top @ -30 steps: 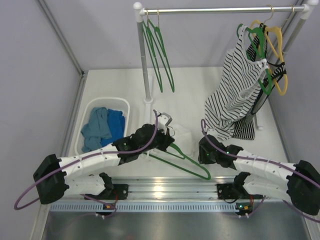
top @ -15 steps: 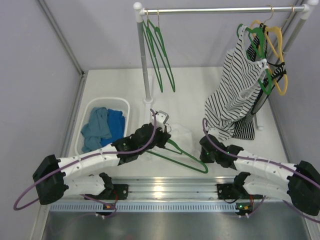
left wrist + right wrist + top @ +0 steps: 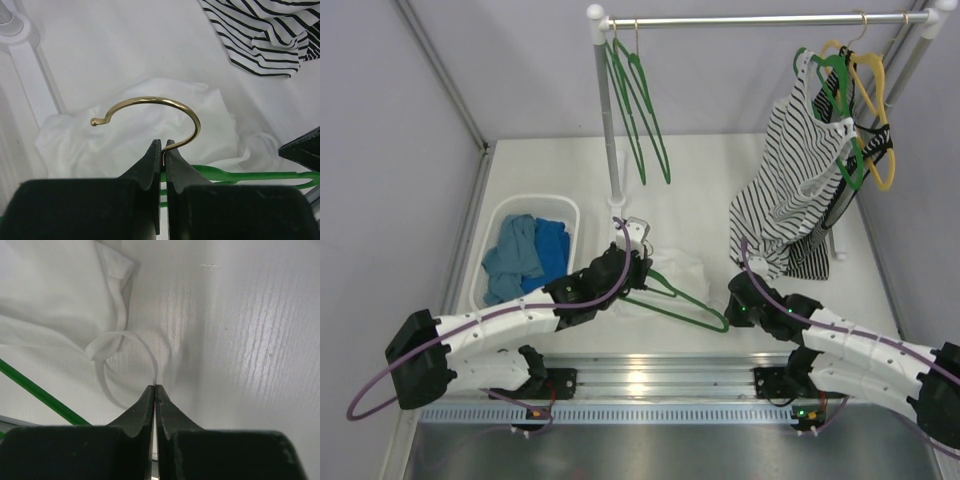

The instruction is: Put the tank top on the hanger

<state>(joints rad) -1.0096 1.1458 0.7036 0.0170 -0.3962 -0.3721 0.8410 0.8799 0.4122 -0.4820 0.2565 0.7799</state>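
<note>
The white tank top [image 3: 678, 268] lies crumpled on the table between both arms. The green hanger [image 3: 682, 303] lies tilted across its near edge, with the metal hook [image 3: 632, 225] pointing away. My left gripper [image 3: 638, 262] is shut on the stem of the gold hook [image 3: 150, 102], with the tank top [image 3: 125, 142] just beyond it. My right gripper [image 3: 732, 298] is shut on a narrow strap [image 3: 145, 347] of the tank top [image 3: 50, 290], low over the table. A green hanger arm [image 3: 40, 392] crosses to the left of the right gripper.
A white basket [image 3: 560, 205] with blue clothes stands at the left. A rail on white posts [image 3: 608, 130] holds two green hangers [image 3: 640, 110]. At the right hang a striped top [image 3: 800, 180], also seen in the left wrist view [image 3: 265, 35], and a yellow hanger [image 3: 875, 110].
My left gripper has carried the hanger a little farther from the bases and to the left. The right arm has shifted slightly right with the strap, and the tank top has spread.
</note>
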